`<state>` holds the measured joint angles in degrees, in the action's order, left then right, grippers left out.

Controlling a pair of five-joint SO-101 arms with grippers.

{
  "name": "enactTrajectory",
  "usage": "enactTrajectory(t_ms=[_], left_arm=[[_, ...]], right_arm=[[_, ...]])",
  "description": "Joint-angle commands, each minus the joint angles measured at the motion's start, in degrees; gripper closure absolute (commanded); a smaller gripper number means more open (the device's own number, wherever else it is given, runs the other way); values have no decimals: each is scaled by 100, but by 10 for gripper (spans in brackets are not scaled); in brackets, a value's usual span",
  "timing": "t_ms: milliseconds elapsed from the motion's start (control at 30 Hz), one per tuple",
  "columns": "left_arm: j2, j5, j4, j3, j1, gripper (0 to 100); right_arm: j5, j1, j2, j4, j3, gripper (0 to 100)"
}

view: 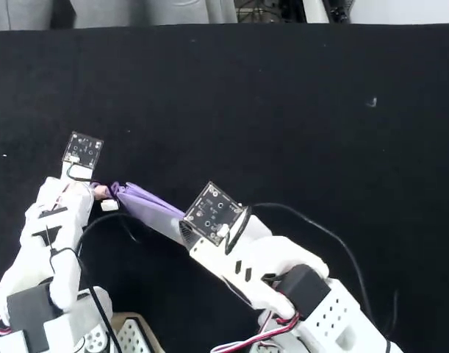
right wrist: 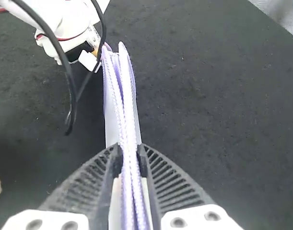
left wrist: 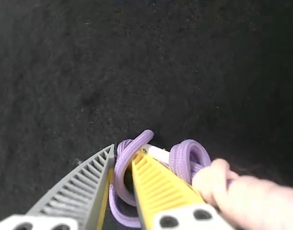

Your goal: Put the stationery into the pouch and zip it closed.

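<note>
Purple pouch [view: 147, 208] stretched taut between both claws, over black desk [view: 283, 110]. Left claw [left wrist: 123, 155] pinched shut on purple cord loop [left wrist: 131, 142] at pouch end (likely zip pull). Right claw [right wrist: 129, 147] clamped on opposite end, jaws either side of zip line. Fabric judged soft, light, floppy; best held at ends under tension so slider could run

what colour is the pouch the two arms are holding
Light purple, clearest in the right wrist view, where the pouch stretches away from the camera.
</note>
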<state>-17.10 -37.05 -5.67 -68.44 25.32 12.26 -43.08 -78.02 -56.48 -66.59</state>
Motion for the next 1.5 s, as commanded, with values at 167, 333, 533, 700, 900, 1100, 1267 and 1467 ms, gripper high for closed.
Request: enactTrajectory(t_ms=[167, 333, 533, 700, 900, 1100, 1267, 1467], left_arm=[[26, -211, 114, -180, 154, 971], [26, -211, 123, -233, 154, 971], [-624, 633, 44, 347, 286, 971], [-2119, 923, -1697, 1543, 189, 971], [-3727, 923, -3974, 3011, -760, 971], [-4835, 914, -4870, 3495, -1666, 971], [-5178, 923, -5029, 3776, -1947, 971], [-5178, 1301, -5046, 4488, -2220, 972]], right_arm=[[53, 0, -40, 114, 110, 988], [53, 0, -40, 114, 110, 988], [158, 0, -40, 114, 136, 988], [211, -18, -40, 158, 154, 984], [343, -26, -48, 141, 242, 917], [132, -26, -84, 158, 259, 848], [123, -211, -48, 167, 462, 797], [97, -642, -40, 360, 558, 783]])
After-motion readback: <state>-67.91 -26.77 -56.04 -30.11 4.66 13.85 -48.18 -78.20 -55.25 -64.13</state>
